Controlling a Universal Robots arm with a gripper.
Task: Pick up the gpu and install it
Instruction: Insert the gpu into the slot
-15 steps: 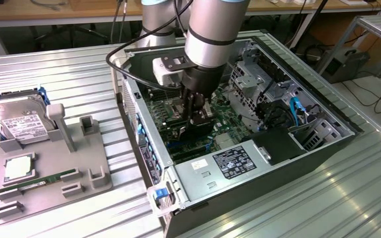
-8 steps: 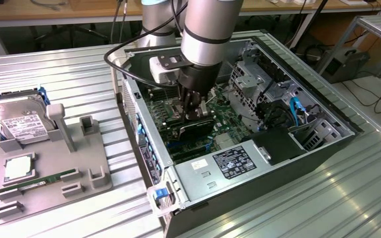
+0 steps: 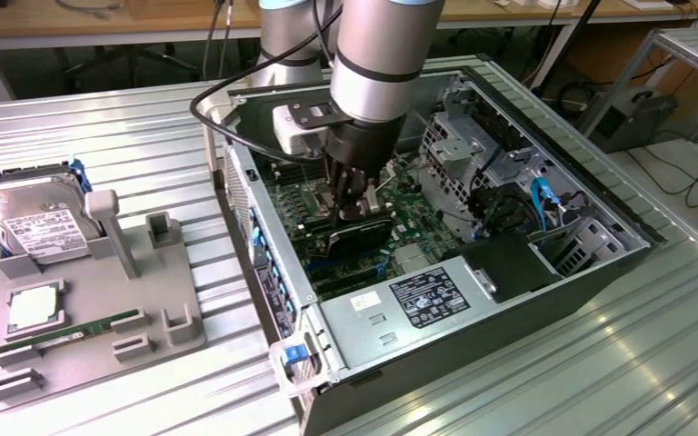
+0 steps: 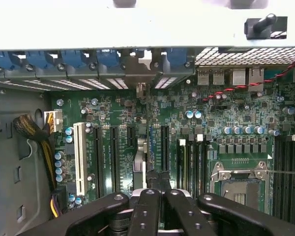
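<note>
Empty tool above 1 gpu (image 3: 362, 233) over motherboard (image 4: 226, 123).

The gpu's broad side shows below the claw.

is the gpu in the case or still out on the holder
In the case: the gpu stands on edge over the motherboard, under the gripper. Whether it is fully seated in its slot, cannot tell.

A robotics lab set up for computer assembly.

A robot arm (image 3: 380, 54) reaches into an open PC case (image 3: 592, 191) on a ribbed metal counter (image 3: 119, 136); a grey fixture (image 3: 94, 336) holds a hard drive (image 3: 34, 227), with cables (image 3: 689, 182) and wooden benches (image 3: 106, 23) behind.
</note>
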